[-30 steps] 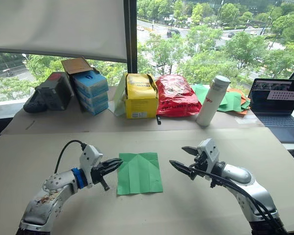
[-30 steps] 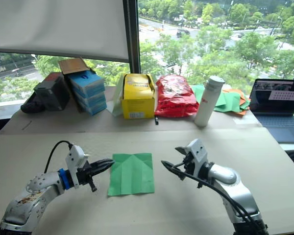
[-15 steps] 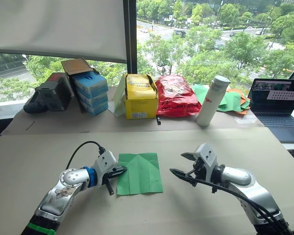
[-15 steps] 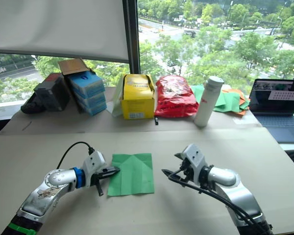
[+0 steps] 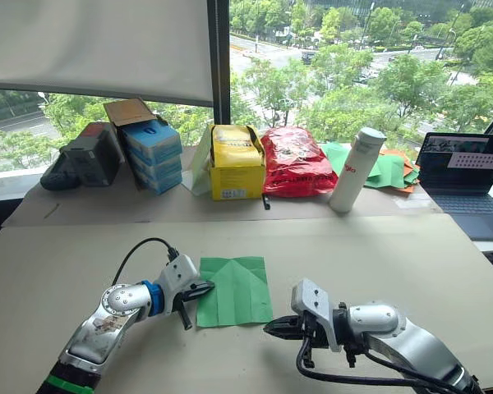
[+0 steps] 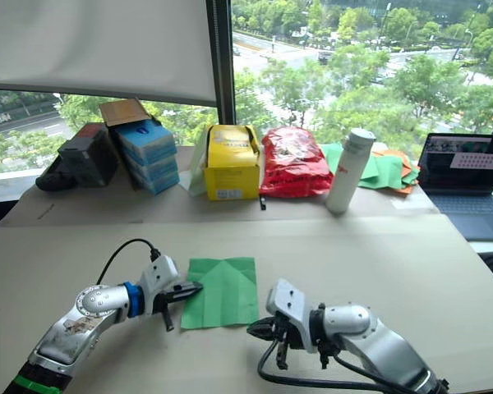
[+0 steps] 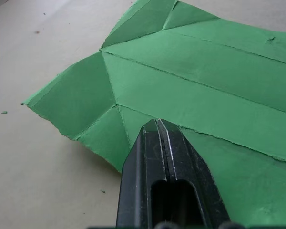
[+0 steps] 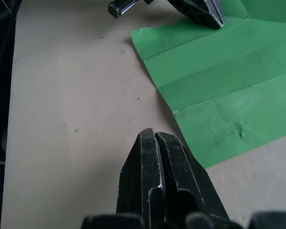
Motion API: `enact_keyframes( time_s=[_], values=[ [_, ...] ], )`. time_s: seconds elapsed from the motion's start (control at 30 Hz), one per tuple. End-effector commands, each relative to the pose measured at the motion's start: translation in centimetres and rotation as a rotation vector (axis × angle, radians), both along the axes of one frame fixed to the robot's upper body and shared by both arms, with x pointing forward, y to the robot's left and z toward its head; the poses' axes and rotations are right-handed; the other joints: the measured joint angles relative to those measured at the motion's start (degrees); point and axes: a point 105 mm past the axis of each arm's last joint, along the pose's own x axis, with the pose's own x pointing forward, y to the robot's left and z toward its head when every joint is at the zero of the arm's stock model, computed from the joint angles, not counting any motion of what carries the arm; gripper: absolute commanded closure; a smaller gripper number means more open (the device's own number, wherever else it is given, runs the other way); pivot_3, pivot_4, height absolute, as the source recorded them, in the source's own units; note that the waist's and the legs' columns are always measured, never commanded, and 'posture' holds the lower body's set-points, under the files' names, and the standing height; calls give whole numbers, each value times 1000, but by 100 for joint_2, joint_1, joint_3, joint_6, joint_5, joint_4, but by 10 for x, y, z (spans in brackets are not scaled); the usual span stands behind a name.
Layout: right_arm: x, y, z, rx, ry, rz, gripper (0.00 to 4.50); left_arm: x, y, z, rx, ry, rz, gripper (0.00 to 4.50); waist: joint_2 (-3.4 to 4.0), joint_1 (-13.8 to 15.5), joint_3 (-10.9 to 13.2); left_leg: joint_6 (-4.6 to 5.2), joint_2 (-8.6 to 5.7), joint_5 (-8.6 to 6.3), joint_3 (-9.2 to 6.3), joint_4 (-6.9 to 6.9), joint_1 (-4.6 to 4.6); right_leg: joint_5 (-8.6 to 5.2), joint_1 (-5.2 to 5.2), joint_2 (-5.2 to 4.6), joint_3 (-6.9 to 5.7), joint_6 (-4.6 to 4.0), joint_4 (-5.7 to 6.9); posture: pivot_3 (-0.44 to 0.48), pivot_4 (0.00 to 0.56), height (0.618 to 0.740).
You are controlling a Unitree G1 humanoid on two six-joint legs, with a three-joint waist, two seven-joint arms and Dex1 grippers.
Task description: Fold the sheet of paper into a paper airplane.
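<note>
The sheet of paper [image 5: 233, 290] lies flat on the tabletop [image 5: 411, 263] between the two arms, its two far corners opened out, with creases meeting in a point and crease lines running along it. The left gripper [image 5: 204, 289], fingers pressed together, rests its tip on the sheet's left edge. The right gripper [image 5: 271, 329], fingers also together, sits low just off the sheet's near right corner, apart from the paper.

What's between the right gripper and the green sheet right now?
Nothing visible. The right gripper, fingers shut, sits just off the near right corner of the sheet of paper, with bare table between them.
</note>
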Motion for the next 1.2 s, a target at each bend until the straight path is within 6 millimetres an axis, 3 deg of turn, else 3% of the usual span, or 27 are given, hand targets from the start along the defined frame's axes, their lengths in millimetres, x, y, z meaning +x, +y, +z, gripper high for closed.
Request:
enact_keyframes(
  time_s=[0.03, 0.23, 0.5, 0.83, 0.97, 1.07, 1.2],
  values=[
    [-1, 3, -1, 7, -7, -32, 4452, -13, 1, -24, 42, 109, -13, 4500, -2, 3, -1, 0, 0, 0, 0, 0, 1, 0, 1, -1, 0, 0, 0, 0, 150, 740],
    [7, -1, -14, -46, -81, -179, 4452, -16, 5, -25, 53, 123, -21, 4500, -4, -5, -13, -3, 1, 0, -2, -1, 5, 0, 1, -3, -2, 0, 0, 0, 150, 740],
    [23, -16, -10, -53, -219, -464, 4452, -12, 5, -27, 76, 137, -67, 4500, -9, 13, -30, -7, 5, 2, -3, -2, 28, 0, 1, -1, -3, 0, 1, 0, 150, 740],
    [38, -20, -7, 15, -258, -653, 4452, -4, 2, -27, 92, 128, -103, 4500, -13, 26, -53, -7, 1, 2, -3, -2, 28, 0, 2, 1, -2, 0, 0, 0, 150, 740],
    [38, -19, 1, 97, -220, -652, 4452, -1, 1, -26, 96, 124, -105, 4500, -13, 39, -53, -4, -2, 1, -3, -1, 27, 0, 4, 1, -3, 1, 0, 0, 150, 740],
    [22, -7, 13, 193, -122, -503, 4452, 1, 1, -26, 99, 124, -108, 4500, -13, 48, -53, 1, -2, -1, -3, -1, 27, 0, 6, 2, -2, 2, -1, 0, 150, 740],
    [1, 4, 3, 161, 23, -328, 4452, 0, 1, -27, 104, 128, -116, 4500, -14, 47, -54, 45, 0, -26, -6, 1, 30, 0, 10, 3, -4, 2, -2, 0, 150, 740]
  ],
)
